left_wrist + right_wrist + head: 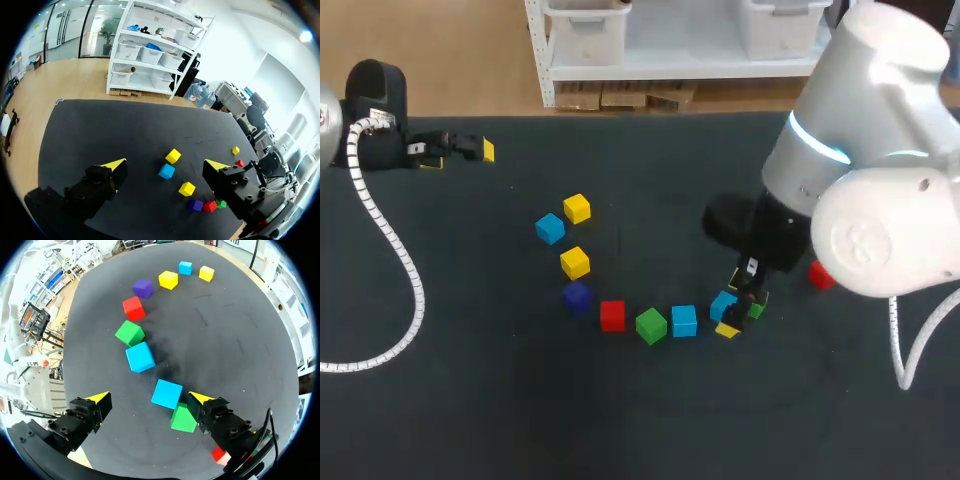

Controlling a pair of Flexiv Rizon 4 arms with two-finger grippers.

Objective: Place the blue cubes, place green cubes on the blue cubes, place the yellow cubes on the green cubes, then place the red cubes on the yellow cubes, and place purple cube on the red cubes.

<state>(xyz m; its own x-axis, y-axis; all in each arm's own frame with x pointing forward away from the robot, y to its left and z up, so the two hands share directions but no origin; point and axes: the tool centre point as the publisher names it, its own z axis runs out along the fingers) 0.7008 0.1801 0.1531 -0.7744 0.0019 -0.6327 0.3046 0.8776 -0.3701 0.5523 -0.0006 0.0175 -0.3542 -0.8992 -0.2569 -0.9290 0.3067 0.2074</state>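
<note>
Fingers (97,399) of the right gripper (148,397) stood spread; a blue cube (167,393) lay between them, nearer one finger, a green cube (183,418) just beside that finger; a second blue cube (140,356) sat ahead; the left gripper (166,164) hung spread too, well apart from the cubes.

The worktop (470,400) carries three blue cubes (140,356), two green cubes (129,333), two red cubes (133,308), one purple cube (143,288) and three yellow cubes (168,279), the third showing only in the left wrist view.
</note>
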